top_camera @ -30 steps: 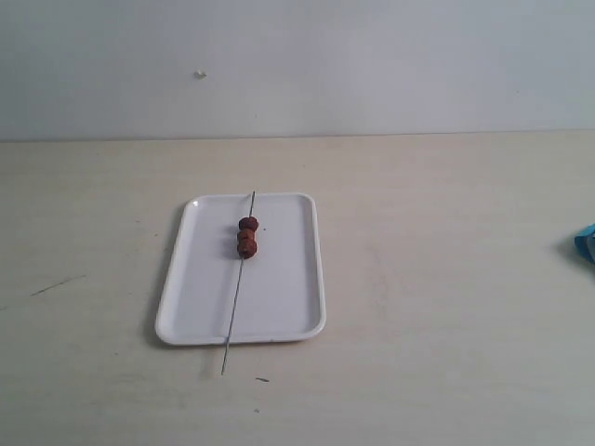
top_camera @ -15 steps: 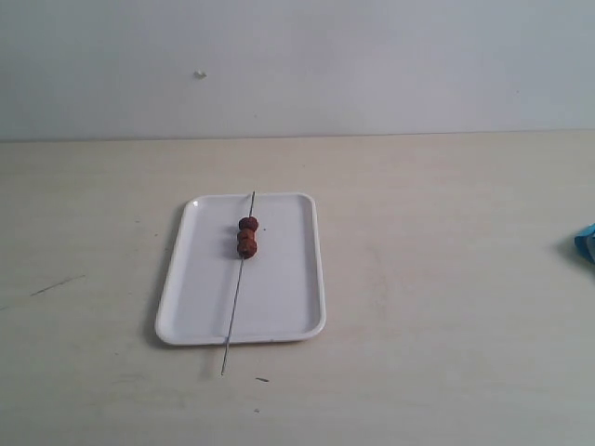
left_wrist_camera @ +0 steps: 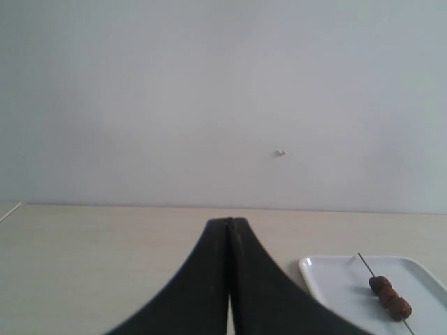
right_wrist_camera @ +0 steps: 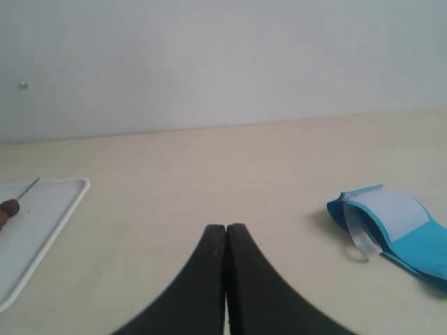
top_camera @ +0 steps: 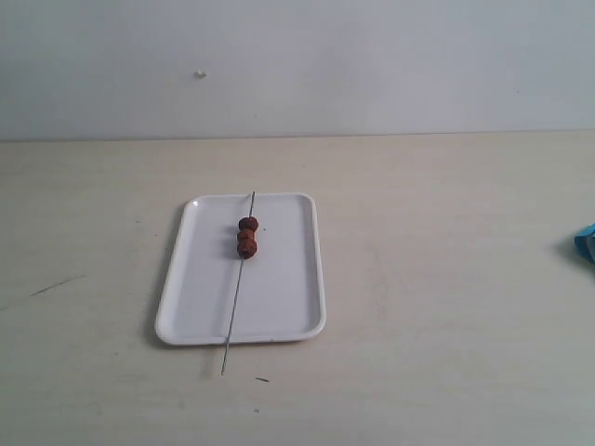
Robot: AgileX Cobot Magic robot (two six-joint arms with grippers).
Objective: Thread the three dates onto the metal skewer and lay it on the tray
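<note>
Wide pale table, plain wall behind, and very little clutter. A blue-and-white pouch lies at the far right edge of the exterior view, well apart from everything else. There's a faint dark streak on the table out to the left and a tiny speck just beside the near tip of the skewer. Nothing stands over or around the tray.

The metal skewer lies lengthwise across the white tray, its far tip at the far rim and its near end poking out over the near rim above the table. The three dates sit threaded on it, touching in a tight row over the tray's far half.

The left hand has its black fingers pressed flat together, gripping nothing, with the tray ahead and well apart from it. The right hand is closed the same way, empty, with the pouch near it and the tray's right side in its view.
</note>
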